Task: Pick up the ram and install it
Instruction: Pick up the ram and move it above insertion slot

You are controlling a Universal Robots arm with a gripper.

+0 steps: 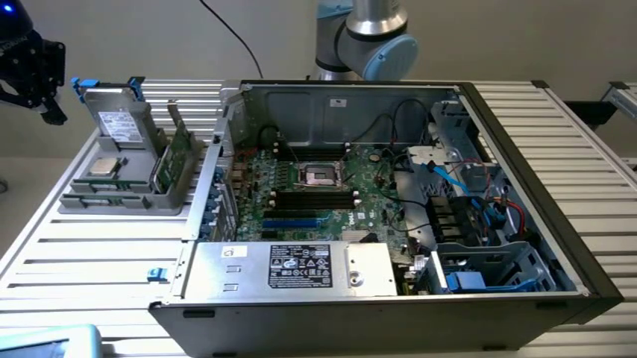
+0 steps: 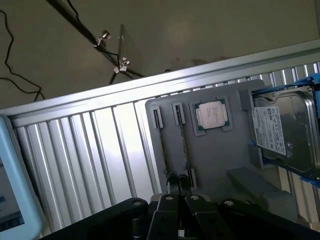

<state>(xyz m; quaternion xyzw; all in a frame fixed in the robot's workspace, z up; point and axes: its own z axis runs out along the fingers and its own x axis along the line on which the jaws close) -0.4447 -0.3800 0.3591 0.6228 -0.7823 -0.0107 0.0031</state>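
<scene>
Here my hand (image 2: 179, 180) (open or closed, I cannot tell) hangs clear of the ram (image 2: 184, 147); a skewed approach could topple it.

I see a green motherboard (image 1: 371, 195) inside the grey-walled, black-edged computer case (image 1: 329, 112), which sits on a silver, ribbed bench (image 1: 89, 246). The tray (image 2: 215, 150) is plain grey, the processor (image 2: 211, 114) silver with a green rim, and my claw (image 2: 178, 182) black.
</scene>
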